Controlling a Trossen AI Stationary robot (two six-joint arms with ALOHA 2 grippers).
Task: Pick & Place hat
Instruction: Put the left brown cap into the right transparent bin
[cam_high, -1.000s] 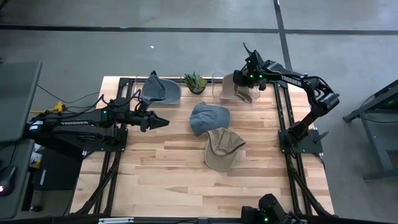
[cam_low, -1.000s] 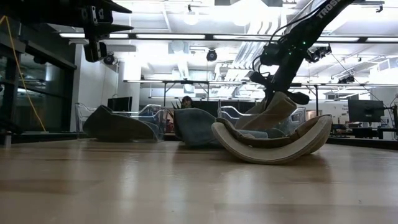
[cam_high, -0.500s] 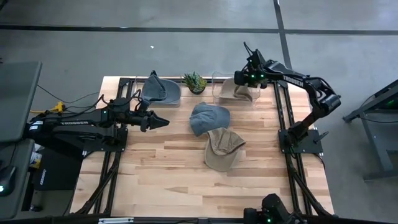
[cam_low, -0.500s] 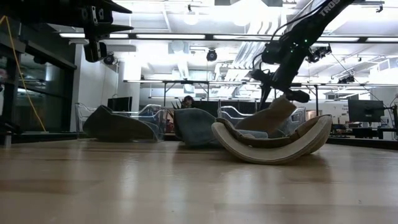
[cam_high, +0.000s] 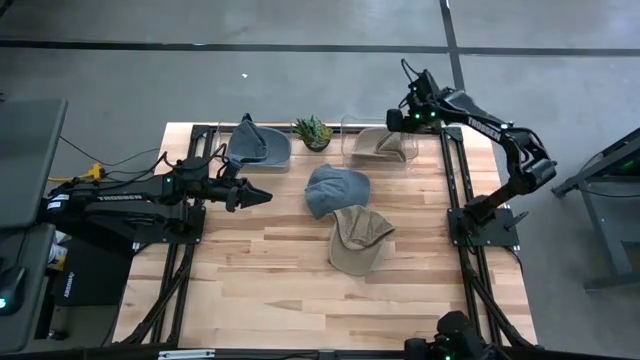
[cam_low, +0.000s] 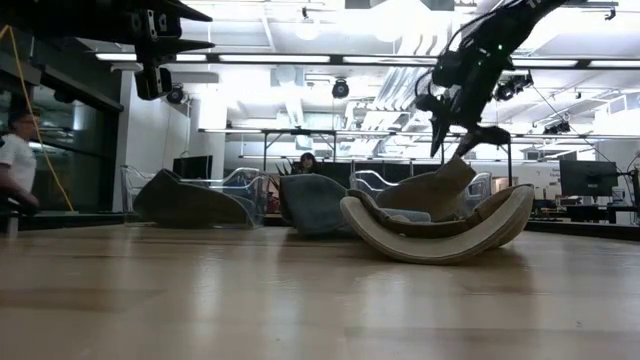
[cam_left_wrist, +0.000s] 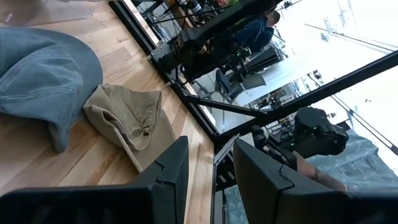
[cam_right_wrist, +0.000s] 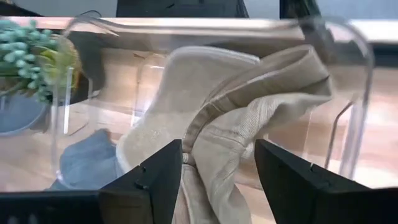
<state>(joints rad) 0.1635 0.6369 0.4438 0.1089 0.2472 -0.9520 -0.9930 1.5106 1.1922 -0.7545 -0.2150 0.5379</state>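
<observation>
The right gripper (cam_high: 408, 116), jaws open and empty, hangs over the tan hat (cam_high: 381, 146) in the clear bin (cam_high: 346, 135) at the table's far edge, while the left gripper (cam_high: 262, 196), jaws narrowly apart, waits well away.

Small potted plant (cam_high: 314, 131) at table's (cam_high: 250, 290) far edge

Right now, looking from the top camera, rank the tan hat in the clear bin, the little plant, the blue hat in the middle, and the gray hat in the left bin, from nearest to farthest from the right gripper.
Measured from the right gripper, at the table's far right edge:
1. Tan hat in the clear bin, right beside it.
2. Little plant, far edge, between the bins.
3. Blue hat, mid-table.
4. Gray hat in the left bin, far left.
</observation>
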